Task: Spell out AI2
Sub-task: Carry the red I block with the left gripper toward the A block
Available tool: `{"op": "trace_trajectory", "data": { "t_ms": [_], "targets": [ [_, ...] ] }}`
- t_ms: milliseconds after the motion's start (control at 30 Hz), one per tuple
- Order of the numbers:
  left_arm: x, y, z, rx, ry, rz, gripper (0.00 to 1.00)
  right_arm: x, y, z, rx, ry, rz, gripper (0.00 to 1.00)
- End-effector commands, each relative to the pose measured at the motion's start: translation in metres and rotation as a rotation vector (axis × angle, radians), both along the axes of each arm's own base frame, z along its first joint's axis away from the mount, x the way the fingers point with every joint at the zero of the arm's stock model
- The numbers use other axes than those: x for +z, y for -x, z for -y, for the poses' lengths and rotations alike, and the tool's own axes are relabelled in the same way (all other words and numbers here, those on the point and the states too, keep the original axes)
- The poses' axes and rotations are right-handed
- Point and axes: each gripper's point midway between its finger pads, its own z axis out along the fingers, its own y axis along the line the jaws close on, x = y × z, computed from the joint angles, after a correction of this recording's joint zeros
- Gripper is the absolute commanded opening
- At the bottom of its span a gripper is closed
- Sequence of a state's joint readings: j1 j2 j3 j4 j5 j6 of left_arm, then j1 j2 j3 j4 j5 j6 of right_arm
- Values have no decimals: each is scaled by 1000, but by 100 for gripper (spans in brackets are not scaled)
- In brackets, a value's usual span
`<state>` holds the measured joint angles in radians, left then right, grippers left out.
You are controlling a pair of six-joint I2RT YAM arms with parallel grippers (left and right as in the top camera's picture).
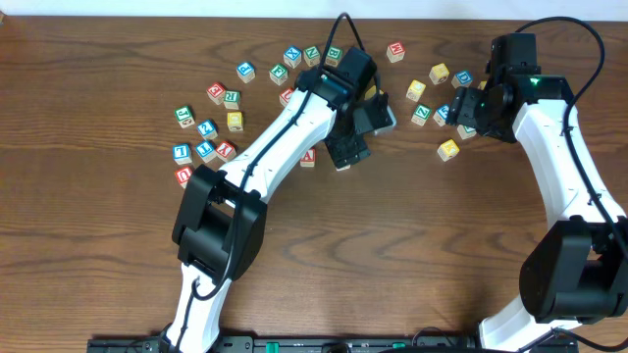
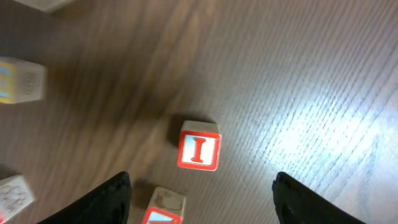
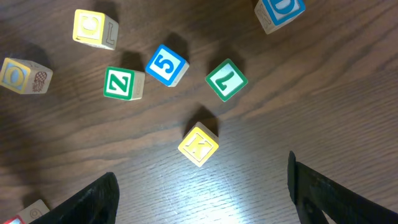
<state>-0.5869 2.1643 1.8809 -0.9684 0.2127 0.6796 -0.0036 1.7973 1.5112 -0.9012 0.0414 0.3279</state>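
Left fingers (image 2: pixel 106 202) spread wide, holding nothing. Red "I" cube (image 2: pixel 199 151) stands free on table (image 2: pixel 311 74), frame centre, ahead of them. "A" cube (image 1: pixel 308 158) near. Right fingers (image 3: pixel 336 193) wide, empty, above yellow cube (image 3: pixel 198 144).

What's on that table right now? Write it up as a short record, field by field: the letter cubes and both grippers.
I cube: flat on the table, red I facing up, nothing touching it
A cube: near the I cube, by the left gripper
2 cube: cannot pick it out; the blue cubes are too small to read overhead
left gripper: open, above the I cube, holding nothing
right gripper: open, above a yellow K cube, holding nothing
word: not yet spelled
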Motion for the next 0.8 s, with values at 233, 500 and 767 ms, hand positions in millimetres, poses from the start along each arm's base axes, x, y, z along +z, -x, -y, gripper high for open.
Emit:
{"op": "trace_trajectory", "data": {
  "t_ms": [233,500,767],
  "targets": [
    [-29,2,3,-13,25,-6,74,6,3,6,-3,13,7,83],
    [-47,1,-1,-7,11,13,74,6,3,6,-2,13,8,82],
    [-59,-2,-2,-3,12,42,74,6,3,5,0,13,7,83]
  ]
}}
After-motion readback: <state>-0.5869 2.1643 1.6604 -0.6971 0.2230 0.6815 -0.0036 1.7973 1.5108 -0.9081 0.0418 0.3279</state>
